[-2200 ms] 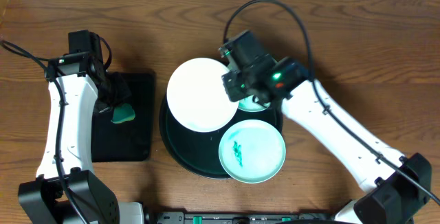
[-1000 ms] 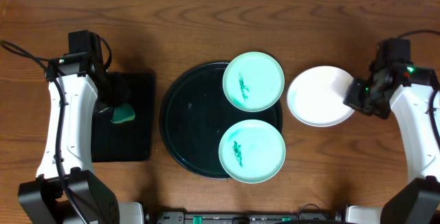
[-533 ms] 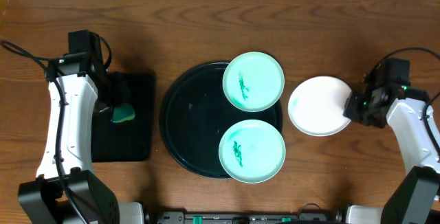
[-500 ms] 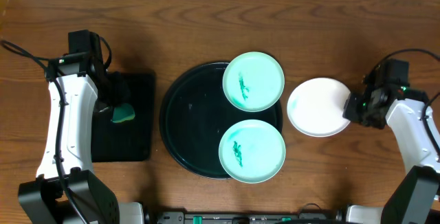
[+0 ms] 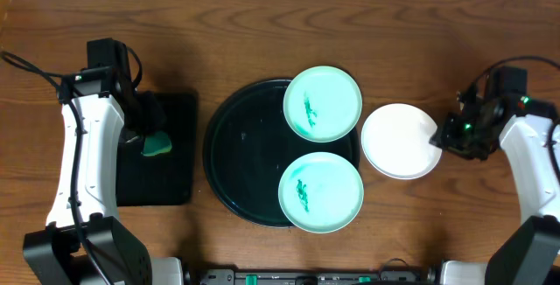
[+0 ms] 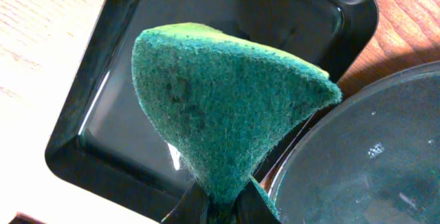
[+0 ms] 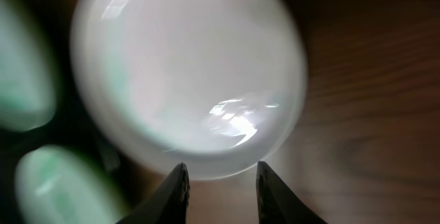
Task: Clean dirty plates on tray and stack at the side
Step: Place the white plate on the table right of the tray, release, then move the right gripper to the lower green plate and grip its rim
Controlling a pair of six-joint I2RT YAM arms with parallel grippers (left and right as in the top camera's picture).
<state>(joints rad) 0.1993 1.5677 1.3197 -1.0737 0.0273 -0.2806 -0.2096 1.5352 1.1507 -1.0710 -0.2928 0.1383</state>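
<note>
The white plate lies flat on the table just right of the large round black tray, its left edge at the tray's rim; no smear shows on it. My right gripper is at its right edge, open, and in the right wrist view the fingertips stand apart just off the blurred plate's rim. Two turquoise plates with green smears, one at the back and one at the front, sit on the tray's right side. My left gripper is shut on a green sponge.
The sponge hangs above a smaller rectangular black tray left of the round tray; both the rectangular tray and the round tray's rim show in the left wrist view. Bare wooden table lies right of and behind the white plate.
The right arm carried the white plate from above the tray to the table on its right. In the last half second the plate slid slightly left. The left arm has not moved.
</note>
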